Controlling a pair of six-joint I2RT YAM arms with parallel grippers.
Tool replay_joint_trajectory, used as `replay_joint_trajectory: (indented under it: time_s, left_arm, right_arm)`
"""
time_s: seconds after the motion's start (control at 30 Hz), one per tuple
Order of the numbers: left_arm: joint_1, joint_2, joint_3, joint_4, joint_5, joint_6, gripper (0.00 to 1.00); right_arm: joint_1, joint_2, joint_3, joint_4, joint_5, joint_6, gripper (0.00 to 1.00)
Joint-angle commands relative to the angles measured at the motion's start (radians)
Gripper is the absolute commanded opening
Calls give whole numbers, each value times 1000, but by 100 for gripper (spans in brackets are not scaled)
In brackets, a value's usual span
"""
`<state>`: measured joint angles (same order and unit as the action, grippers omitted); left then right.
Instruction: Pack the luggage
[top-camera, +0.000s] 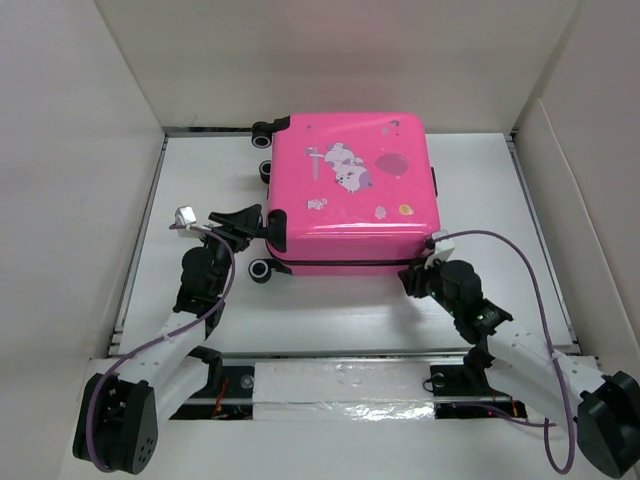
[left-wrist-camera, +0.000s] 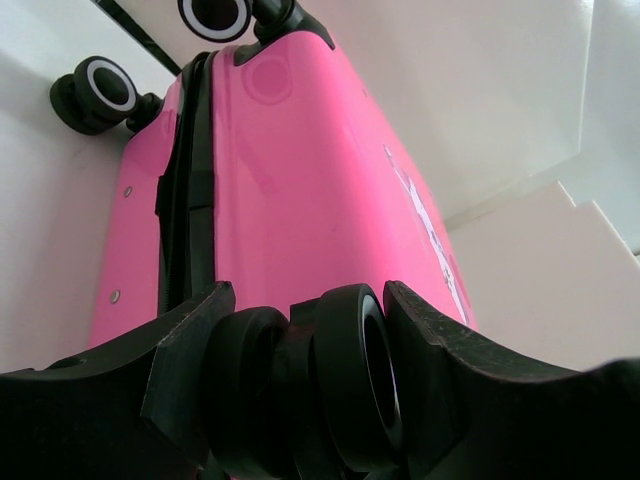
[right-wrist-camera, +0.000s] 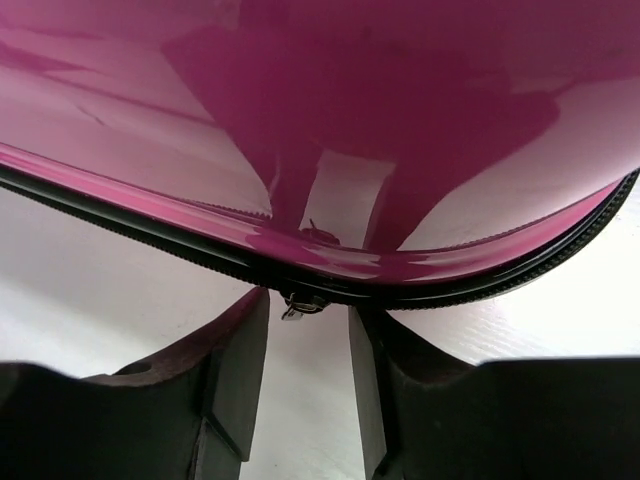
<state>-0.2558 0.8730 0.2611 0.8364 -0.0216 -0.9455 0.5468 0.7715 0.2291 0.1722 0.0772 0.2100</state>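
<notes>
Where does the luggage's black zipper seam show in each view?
Top external: zipper seam along the near edge of the luggage.
Left wrist: seam, the dark band running up, left of centre.
Right wrist: seam curving across mid-frame.
Shared landmark: the pink shell.

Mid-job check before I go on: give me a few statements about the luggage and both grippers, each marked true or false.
1. The luggage lies flat and closed, sticker side up. True.
2. The left gripper has its fingers on either side of a black wheel. True.
3. The right gripper is at the luggage's far edge. False: it is at the near edge, close to the right corner, facing the zipper.
4. The right gripper is clamped shut on the zipper pull. False: its fingers stand apart and the pull sits at the mouth of the gap, not pinched.
5. The luggage stands upright on its wheels. False: it lies on its side, wheels off to the left.
</notes>
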Motion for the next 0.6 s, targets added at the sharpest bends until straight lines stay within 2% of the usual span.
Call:
replay_joint_trajectory:
  time_s: [0.0, 0.2, 0.3, 0.33, 0.43, 0.57]
  left_arm:
    - [-39, 21, -2, 29, 63, 142, 0]
    - [-71, 23, -6, 18, 42, 151, 0]
    - [-71, 12, -8, 4, 34, 154, 0]
    - [-71, 11, -8, 1, 35, 155, 0]
    - [-80, 4, -17, 1, 38, 155, 0]
    - [-111, 0, -28, 12, 40, 178, 0]
  right_arm:
    - [2, 3, 39, 156, 58, -26, 42]
    - [2, -52, 30, 155, 105, -35, 36]
    - [2, -78, 27, 141, 130, -40, 22]
    - [2, -81, 27, 145, 137, -41, 14]
    - [2, -66, 29, 173, 109, -44, 3]
    - [57, 18, 53, 234, 13, -26, 0]
